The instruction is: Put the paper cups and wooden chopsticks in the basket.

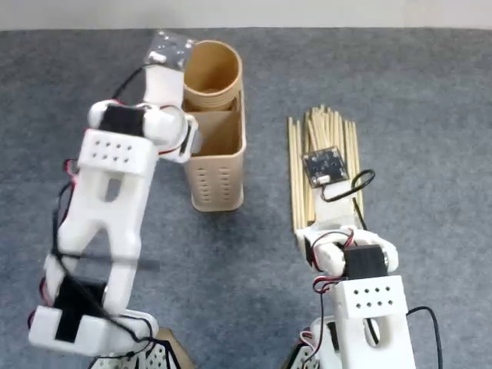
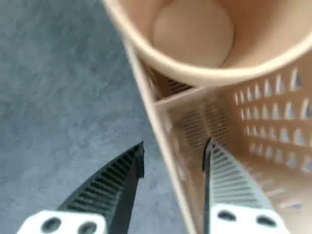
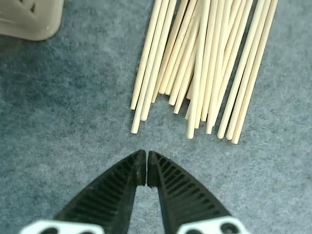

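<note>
A beige perforated basket (image 1: 217, 181) with two compartments stands at the table's middle back. Stacked paper cups (image 1: 211, 69) sit upright in its far compartment, and the top cup (image 2: 195, 29) is empty. My left gripper (image 2: 175, 144) is open and straddles the basket's side wall (image 2: 161, 141) at the near compartment, with one finger outside and one inside. Wooden chopsticks (image 1: 300, 177) lie in a loose bundle to the right of the basket. My right gripper (image 3: 146, 153) is shut on nothing, just short of the near ends of the chopsticks (image 3: 204, 63).
Grey carpet (image 1: 430, 92) covers the table. A corner of the basket (image 3: 29, 19) shows in the right wrist view, a short way from the chopsticks. The right arm's base (image 1: 369, 307) stands at the front edge, the left arm's base (image 1: 77, 315) at the front left.
</note>
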Motion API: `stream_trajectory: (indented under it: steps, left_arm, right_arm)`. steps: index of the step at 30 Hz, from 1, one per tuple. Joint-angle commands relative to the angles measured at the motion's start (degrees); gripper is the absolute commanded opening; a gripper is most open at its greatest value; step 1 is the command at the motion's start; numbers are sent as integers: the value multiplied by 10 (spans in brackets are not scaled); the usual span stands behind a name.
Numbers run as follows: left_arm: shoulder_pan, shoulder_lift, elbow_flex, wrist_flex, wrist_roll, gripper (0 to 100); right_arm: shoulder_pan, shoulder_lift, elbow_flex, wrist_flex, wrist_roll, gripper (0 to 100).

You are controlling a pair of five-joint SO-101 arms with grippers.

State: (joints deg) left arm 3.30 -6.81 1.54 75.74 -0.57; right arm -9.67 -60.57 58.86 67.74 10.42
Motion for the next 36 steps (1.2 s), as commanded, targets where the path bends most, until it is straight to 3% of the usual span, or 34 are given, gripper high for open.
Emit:
stream_trajectory:
  steps: [1,4,12,24,30,36]
  left_arm:
    - [7,74,-18,-11,3,127]
    - [7,95,-63,43,3,1]
    - [24,94,-221,262,6,3]
    - [9,87,-143,262,25,7]
    - [10,-16,-129,261,22,184]
    - [3,-129,-187,260,19,160]
  right_arm:
    - [7,-9,-1,-7,1,26]
    - [7,-9,-1,-7,1,26]
    - [7,-7,-1,-7,1,26]
    - [7,-6,0,-7,3,26]
    - [6,-6,0,-7,4,26]
    - [6,-6,0,-7,4,26]
